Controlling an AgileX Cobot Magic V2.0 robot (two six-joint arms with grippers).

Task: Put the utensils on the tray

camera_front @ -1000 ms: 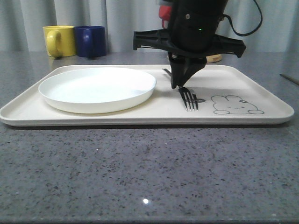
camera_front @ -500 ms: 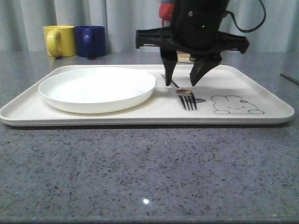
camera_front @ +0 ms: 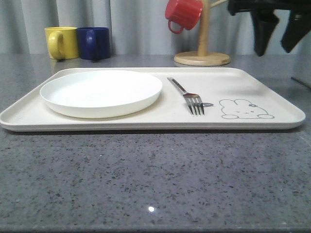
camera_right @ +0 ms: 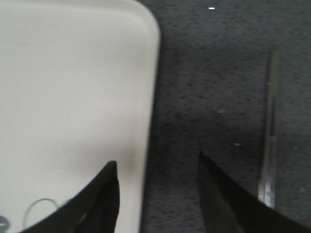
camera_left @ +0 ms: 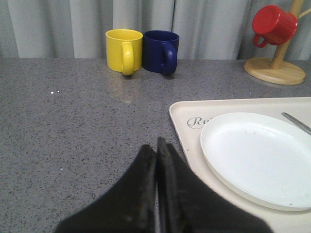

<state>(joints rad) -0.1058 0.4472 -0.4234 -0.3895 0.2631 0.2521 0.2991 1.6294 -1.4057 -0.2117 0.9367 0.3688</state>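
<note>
The cream tray carries a white plate on its left half. A silver fork lies flat beside the plate, tines toward the front, near the rabbit drawing. My right gripper hangs open and empty, high over the tray's far right corner. From its wrist, the right gripper straddles the tray's edge, and a slim flat metal utensil lies on the table beyond. My left gripper is shut on nothing, over the table left of the tray and plate.
A yellow mug and a navy mug stand at the back left. A red mug hangs on a wooden stand with a round base behind the tray. The slim utensil's end shows at the right edge.
My right gripper opened and let go of the fork, then rose and swung right, away from it. The fork now lies flat on the tray.
</note>
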